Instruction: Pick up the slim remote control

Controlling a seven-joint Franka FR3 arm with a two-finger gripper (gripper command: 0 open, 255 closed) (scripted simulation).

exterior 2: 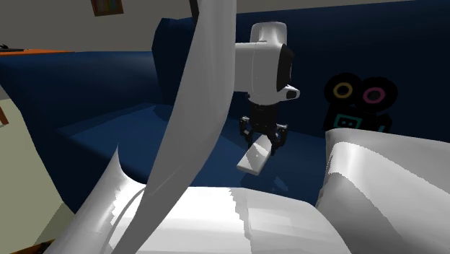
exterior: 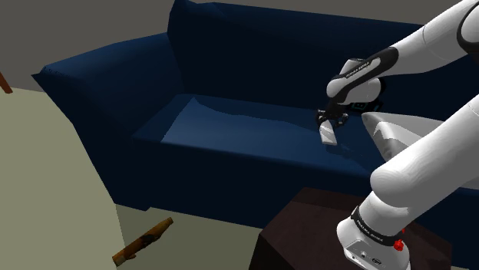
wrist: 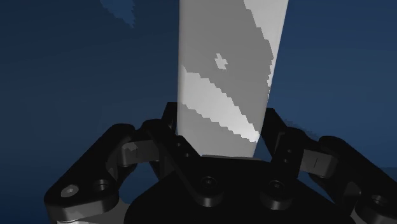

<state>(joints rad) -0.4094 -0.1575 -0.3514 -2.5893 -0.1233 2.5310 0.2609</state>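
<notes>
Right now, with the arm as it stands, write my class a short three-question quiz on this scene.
1. True or false: the gripper is shut on the grey remote.
2. What lies below the remote? A: a wooden table; B: the dark blue sofa seat; C: bare floor.
3. Fill in: in the second exterior view, the gripper clasps the remote by its ____ end.
Key: 1 true; 2 B; 3 upper.

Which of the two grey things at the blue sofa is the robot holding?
The slim flat remote, clasped in the black gripper. The other grey thing is bulkier and lies untouched beside it.
</notes>
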